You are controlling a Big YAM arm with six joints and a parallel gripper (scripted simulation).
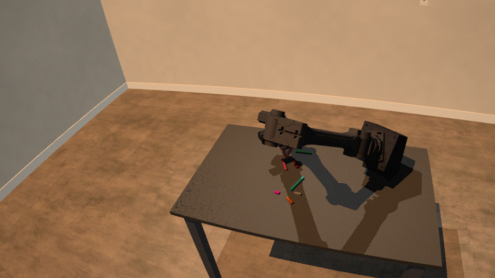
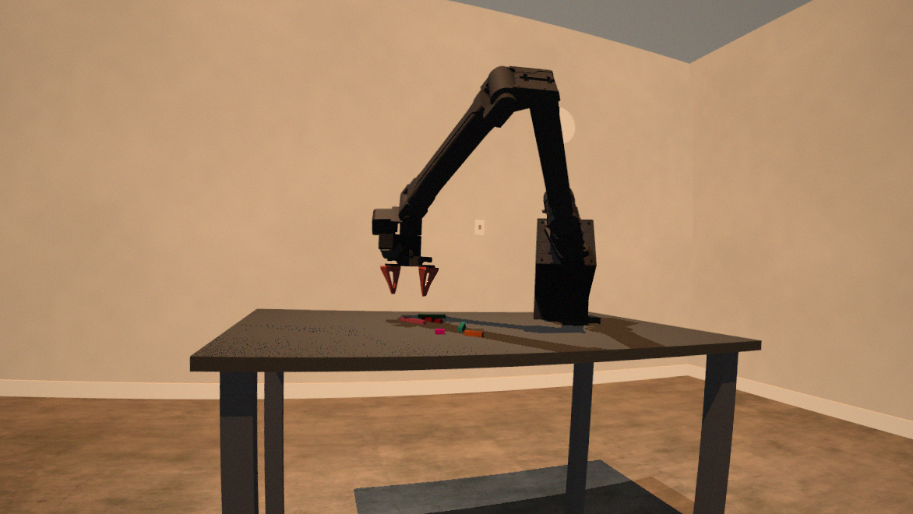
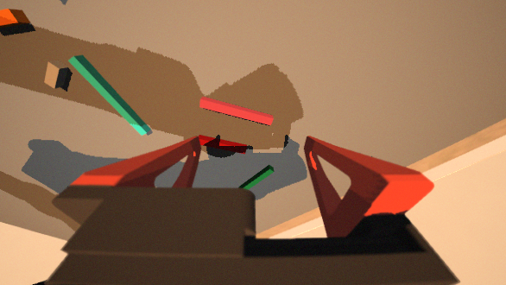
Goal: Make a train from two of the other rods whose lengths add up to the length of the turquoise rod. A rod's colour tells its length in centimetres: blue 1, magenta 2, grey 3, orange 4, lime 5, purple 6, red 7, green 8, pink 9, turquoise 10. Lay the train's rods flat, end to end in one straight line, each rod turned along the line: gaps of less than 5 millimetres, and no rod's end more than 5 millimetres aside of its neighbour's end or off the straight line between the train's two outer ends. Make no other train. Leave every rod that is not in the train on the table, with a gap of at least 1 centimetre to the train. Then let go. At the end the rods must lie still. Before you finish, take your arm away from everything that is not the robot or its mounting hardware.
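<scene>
My gripper (image 2: 408, 280) is open and empty, hanging well above the table over a cluster of rods. In the wrist view the gripper (image 3: 254, 140) frames a pink rod (image 3: 236, 110) lying flat, and a darker red rod (image 3: 222, 144) is partly hidden behind the left finger. A green rod (image 3: 256, 177) lies nearer the arm's base. The long turquoise rod (image 3: 110, 96) lies to the left, with a short grey rod (image 3: 53, 75) and an orange rod (image 3: 13, 17) beyond it. In the top view the turquoise rod (image 1: 296, 183), grey rod (image 1: 297, 193), orange rod (image 1: 289, 200) and magenta rod (image 1: 276, 192) lie apart from each other.
The arm's base (image 1: 382, 153) stands at the table's right rear. The table's far edge (image 3: 453, 151) runs close behind the gripper in the wrist view. The arm throws dark shadows over the rods.
</scene>
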